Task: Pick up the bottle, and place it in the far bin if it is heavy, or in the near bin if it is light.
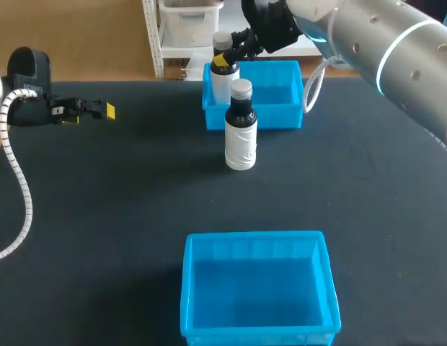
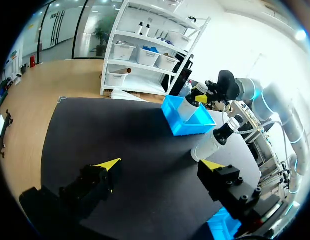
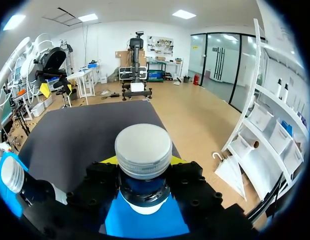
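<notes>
1. The held bottle [image 1: 223, 83] is at the left end of the far bin [image 1: 281, 108]. The bin's near wall hides its base, so I cannot tell whether it rests on the bin's floor.
2. From the head view, the right gripper [image 1: 222, 60] shows little more than one yellow tip against the bottle's neck.
3. The right wrist view makes the grasp plain: both fingers close on the neck just under the grey cap [image 3: 143, 150], over blue bin.
4. The left wrist view shows the left gripper [image 2: 160, 165] spread wide with nothing between its fingers, over the table [image 1: 101, 216] at far left. The near bin [image 2: 220, 226] is cut to a corner there.
5. A second bottle [image 1: 241, 137] stands upright just near of the far bin, untouched.
</notes>
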`<state>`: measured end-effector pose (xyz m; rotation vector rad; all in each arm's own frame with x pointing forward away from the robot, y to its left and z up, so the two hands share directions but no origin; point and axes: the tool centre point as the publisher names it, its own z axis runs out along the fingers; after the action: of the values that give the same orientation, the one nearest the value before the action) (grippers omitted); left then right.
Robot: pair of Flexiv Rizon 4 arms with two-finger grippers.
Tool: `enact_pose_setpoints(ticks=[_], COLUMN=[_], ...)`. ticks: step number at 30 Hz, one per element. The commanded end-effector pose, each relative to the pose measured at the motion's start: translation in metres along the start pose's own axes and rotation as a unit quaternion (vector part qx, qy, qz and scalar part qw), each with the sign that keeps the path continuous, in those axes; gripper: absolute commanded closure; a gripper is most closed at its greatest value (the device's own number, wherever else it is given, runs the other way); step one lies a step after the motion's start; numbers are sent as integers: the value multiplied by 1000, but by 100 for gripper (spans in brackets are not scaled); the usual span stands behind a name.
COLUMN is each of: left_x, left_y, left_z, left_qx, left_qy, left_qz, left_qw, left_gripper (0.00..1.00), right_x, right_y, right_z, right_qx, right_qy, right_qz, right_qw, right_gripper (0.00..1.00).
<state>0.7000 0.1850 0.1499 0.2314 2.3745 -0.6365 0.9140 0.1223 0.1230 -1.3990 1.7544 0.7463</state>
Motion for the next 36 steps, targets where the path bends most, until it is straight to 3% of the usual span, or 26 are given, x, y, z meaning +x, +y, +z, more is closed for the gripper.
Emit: enact_pose_setpoints(ticks=[1,12,24,29,36], left_x=[0,0,0,0,0], left_y=[0,0,0,0,0], left_z=[0,0,0,0,0], left_qx=[0,0,0,0,0], left_qy=[0,0,0,0,0], left_qz=[0,0,0,0,0], left_qw=[1000,1000,1000,1000,1000], left_gripper=[0,0,0,0,0], right_x=[-3,5,38,50,59], right_y=[-11,-11,-15,-3,27], right_z=[6,-20,-102,-139,-170], right_qx=[-182,-159,-82,-57,-46], right_qy=[6,14,26,28,21], right_qz=[3,15,46,48,31], right_qw=[983,987,995,997,998], right_gripper=[0,0,0,0,0])
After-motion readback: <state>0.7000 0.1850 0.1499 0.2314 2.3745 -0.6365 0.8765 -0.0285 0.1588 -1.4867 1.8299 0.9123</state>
